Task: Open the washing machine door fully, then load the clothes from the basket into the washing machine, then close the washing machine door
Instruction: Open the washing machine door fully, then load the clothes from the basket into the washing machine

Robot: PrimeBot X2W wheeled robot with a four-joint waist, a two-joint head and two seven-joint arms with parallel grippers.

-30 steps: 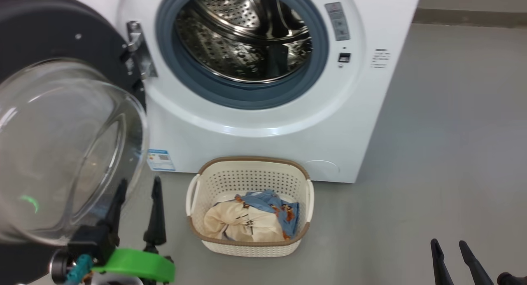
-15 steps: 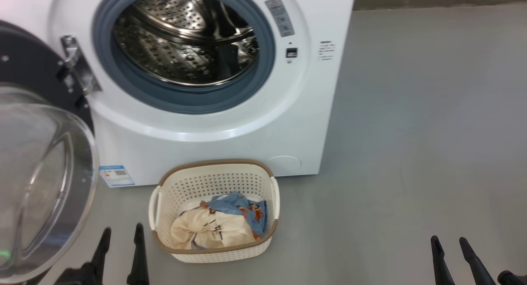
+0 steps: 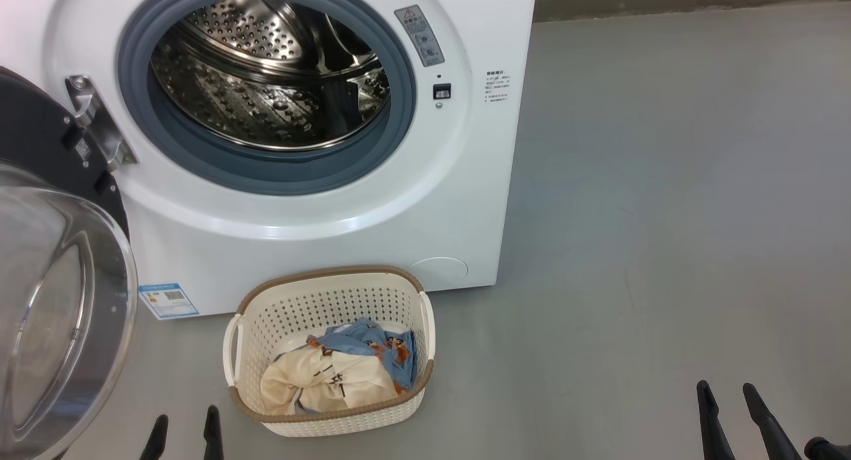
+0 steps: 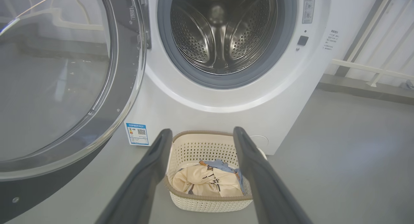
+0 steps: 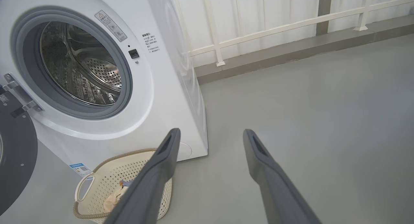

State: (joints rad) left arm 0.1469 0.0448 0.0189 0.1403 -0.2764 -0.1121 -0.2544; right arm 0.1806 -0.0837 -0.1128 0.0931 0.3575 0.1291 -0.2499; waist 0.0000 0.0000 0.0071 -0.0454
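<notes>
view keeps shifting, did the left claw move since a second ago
Yes, the left claw moved down: in the head view its tips lined up with the far rim of the cream perforated plastic basket, now with its near wall.

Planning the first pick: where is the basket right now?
In the head view the basket sits on the floor at lower centre-left, just in front of the washing machine, right of its open door.

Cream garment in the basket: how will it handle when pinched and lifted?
Probably floppy: the cream garment lies crumpled in folds, so it should drape and dangle. The blue garment lies bunched against it and may drag along. The thin perforated basket looks light; it might shift.
</notes>
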